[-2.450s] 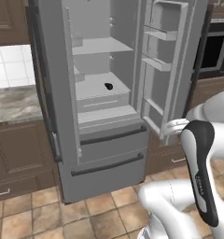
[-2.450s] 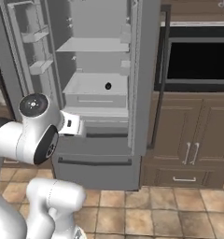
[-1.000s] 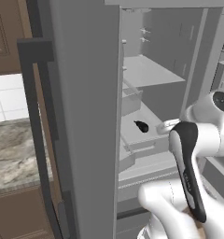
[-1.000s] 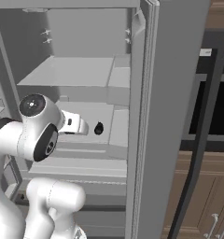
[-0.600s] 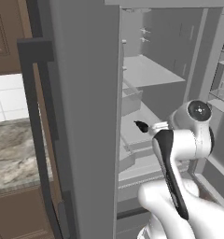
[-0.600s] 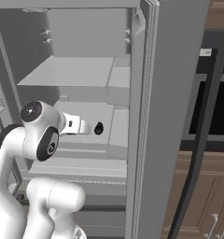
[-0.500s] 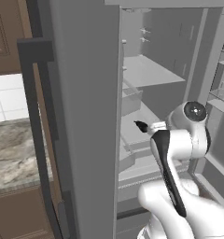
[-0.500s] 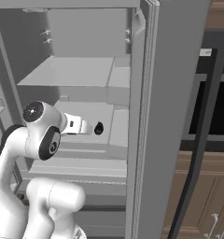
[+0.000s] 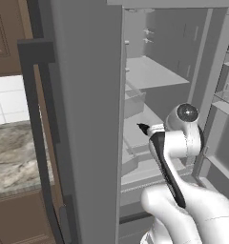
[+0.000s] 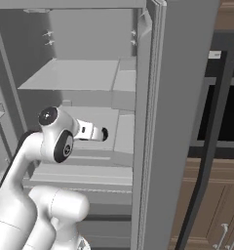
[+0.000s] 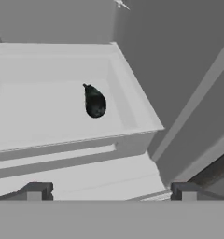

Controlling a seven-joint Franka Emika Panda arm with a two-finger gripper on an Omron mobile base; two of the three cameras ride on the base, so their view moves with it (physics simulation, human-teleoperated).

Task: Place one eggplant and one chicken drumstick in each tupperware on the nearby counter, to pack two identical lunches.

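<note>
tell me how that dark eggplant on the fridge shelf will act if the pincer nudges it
The eggplant is a rounded oval lying on a smooth shelf, so it would probably roll. Its glossy skin looks slippery. The open pincer likely needs a centred grip.

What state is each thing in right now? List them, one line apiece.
Fridge: doors open, shelves exposed.
Near-black eggplant: lying alone on a white fridge shelf, not held.
Hand: open, empty, short of the eggplant, pointing into the fridge.
Counter: marbled top, left of the fridge.
Built-in oven: door closed.
</note>
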